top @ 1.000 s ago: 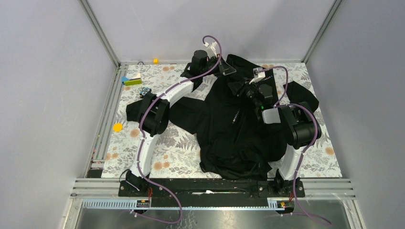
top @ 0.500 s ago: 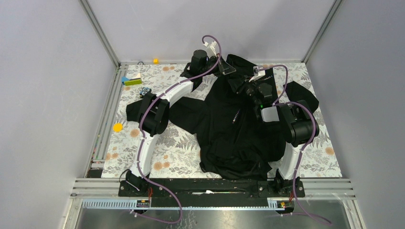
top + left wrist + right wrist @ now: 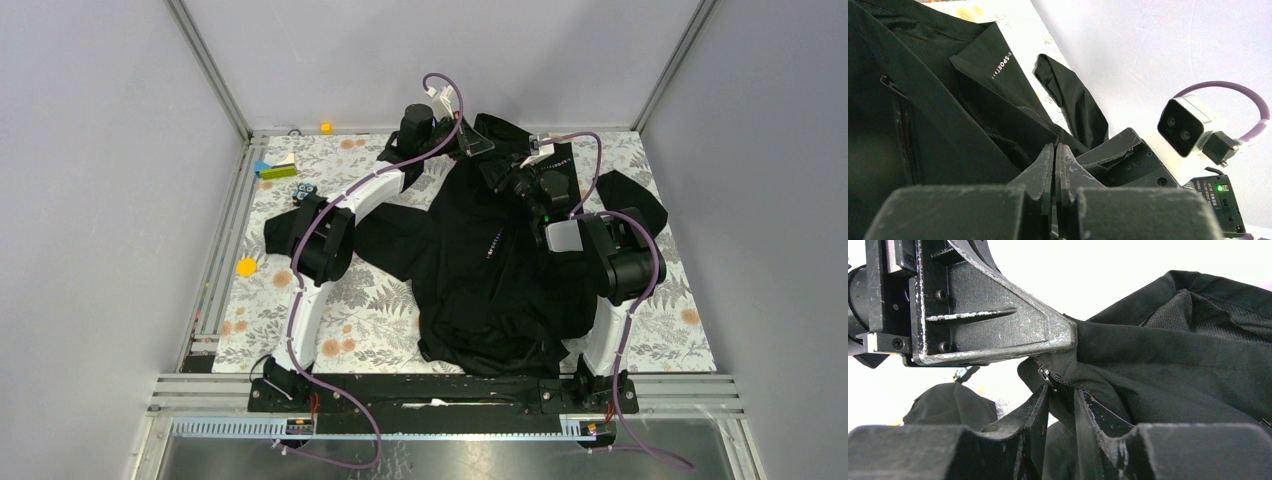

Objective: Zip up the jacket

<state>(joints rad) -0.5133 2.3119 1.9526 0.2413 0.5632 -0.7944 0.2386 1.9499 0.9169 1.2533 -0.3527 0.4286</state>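
Jacket lies spread on the floral table, hem at the far side, collar and hood at the near edge. Zip line runs near-to-far down its centre.

Left gripper: jaws pressed together, no gap. Right wrist view shows fabric drawn taut from its fingertip, so it is pinching the jacket edge up at the hem end, far side.

Right gripper: jaws narrow, a slim gap. Zipper pull sits just above the tip of one finger, and the toothed tape runs down into the gap. Cannot tell from this angle whether the pads actually bear on the tape or only flank it.

Key relation: the pull is right at the right gripper's fingertips, and the left gripper's tip is just beyond it on the far side, well within the same stretch of fabric. The right arm is the one placed to work the pull. Judged from the layout, any remaining travel is along the zip axis toward the near side, against the left gripper's hold
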